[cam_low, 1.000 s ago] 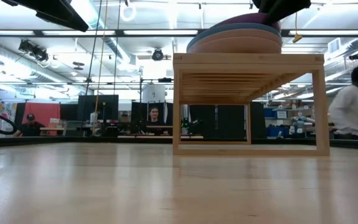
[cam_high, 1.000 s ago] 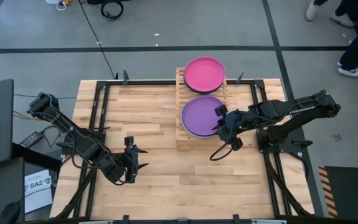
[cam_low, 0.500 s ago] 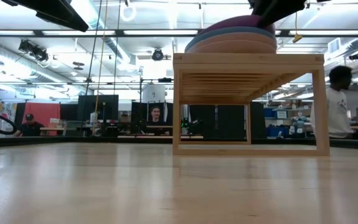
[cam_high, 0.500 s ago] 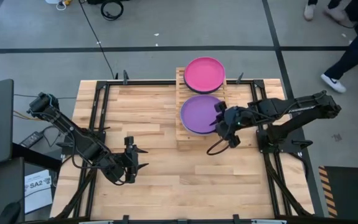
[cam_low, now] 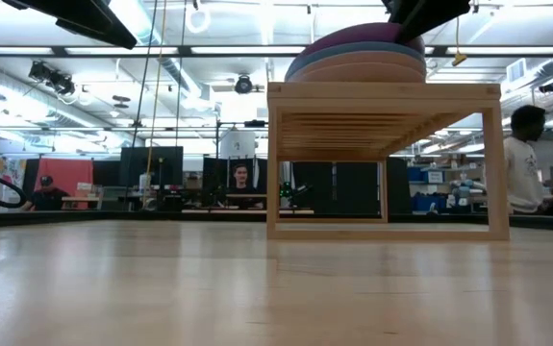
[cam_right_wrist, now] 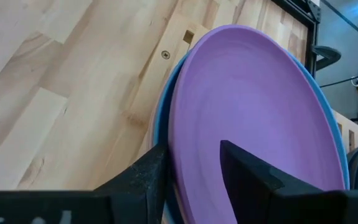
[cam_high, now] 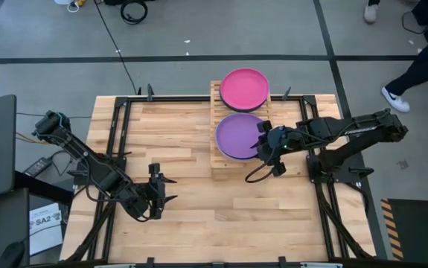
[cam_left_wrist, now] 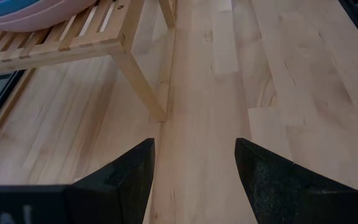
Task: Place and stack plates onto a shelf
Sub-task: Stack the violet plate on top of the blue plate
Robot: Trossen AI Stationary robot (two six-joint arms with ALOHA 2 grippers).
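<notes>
Shelf: a light natural-wood slatted rack (cam_high: 237, 130) is standing on straight square legs at the far middle of the table; it serves as the landmark below.
Purple plate: a round, shallow, matte plate (cam_high: 240, 136) is lying topmost on the stack at the near end of the shelf.
Stack beneath: from table height, blue and salmon rims (cam_low: 358, 63) are showing under the purple plate, resting on the shelf's top slats.
Magenta plate: a matching round matte plate (cam_high: 244, 88) is sitting on the far end of the shelf, just beside the purple one.
Right gripper: its dark fingers (cam_right_wrist: 194, 171) are straddling the purple plate's rim at the shelf's right side, standing partly apart with a finger on either side of the rim; whether they are pressing on it cannot be told.
Left gripper: it (cam_high: 164, 190) is waiting well apart from the shelf, over the near-left boards, fingers partly open with nothing between them.
Table: pale plank wood (cam_high: 184, 216) with visible grain and seams is lying in a black metal frame.
Room: grey floor is surrounding the table; beyond the shelf, ceiling strip lights, monitors and a person (cam_low: 524, 163) in a light top are showing.
</notes>
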